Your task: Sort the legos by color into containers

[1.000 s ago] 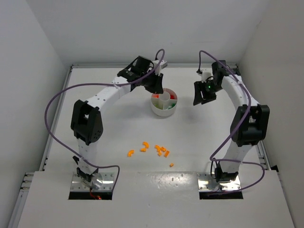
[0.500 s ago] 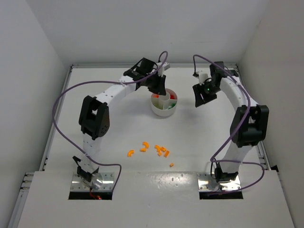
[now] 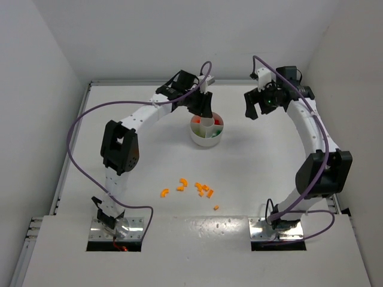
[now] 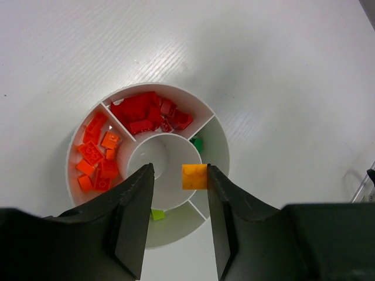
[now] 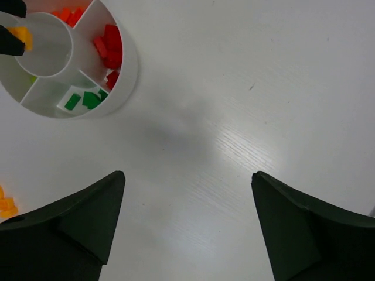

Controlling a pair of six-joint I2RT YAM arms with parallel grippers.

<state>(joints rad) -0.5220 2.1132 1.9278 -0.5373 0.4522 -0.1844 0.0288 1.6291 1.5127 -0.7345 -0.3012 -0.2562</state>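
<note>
**A:** Above the small round white divided dish (image 4: 215, 153), what are the left jaws doing?

**B:** They stand apart. A square yellow-orange plastic brick (image 4: 194, 177) sits against one finger (image 4: 221, 222), clear of the other, over the rim of the dish's central cup (image 4: 161, 161). It looks like the drop step.

**A:** And next?

**B:** Probably fetching from the loose orange bricks (image 3: 200, 189) on the surface (image 3: 269, 173), well apart from the dish on its near side. About eight lie there.

**A:** The right jaws?

**B:** Wide apart, empty, off to one side of the dish. The dish has four wedges, holding many orange, many red, three green and one lime.

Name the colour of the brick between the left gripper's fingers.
The brick is yellow-orange; see left wrist view.
</note>
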